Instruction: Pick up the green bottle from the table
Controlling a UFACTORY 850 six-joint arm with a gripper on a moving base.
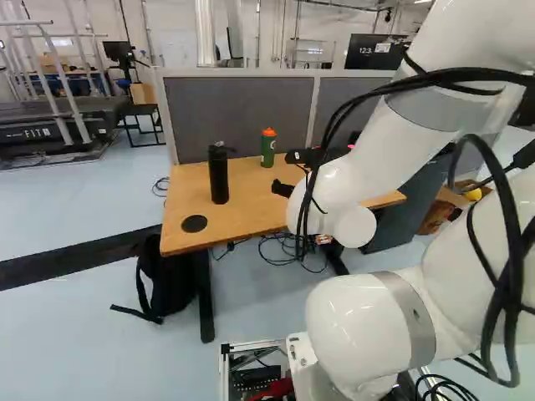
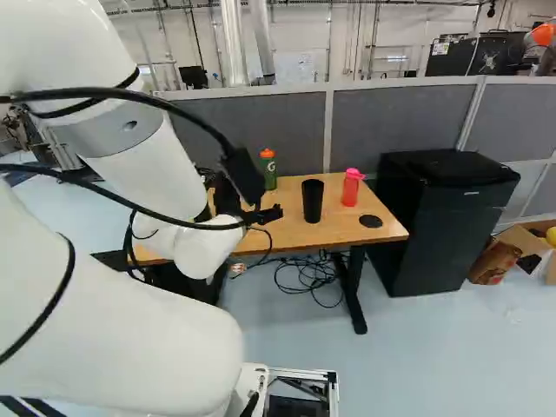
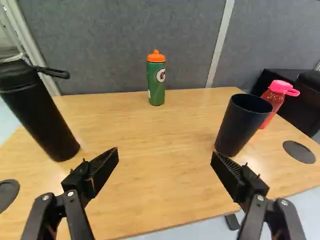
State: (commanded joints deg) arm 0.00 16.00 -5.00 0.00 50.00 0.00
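Standing upright near the far edge of the table, ahead of the gripper with its jaws wide apart, the green bottle looks like light, slightly squeezable, perhaps slippery plastic, best held gently round its middle, below the orange cap.

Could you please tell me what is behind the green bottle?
A grey partition stands behind the green bottle; whatever is directly behind the bottle is covered.
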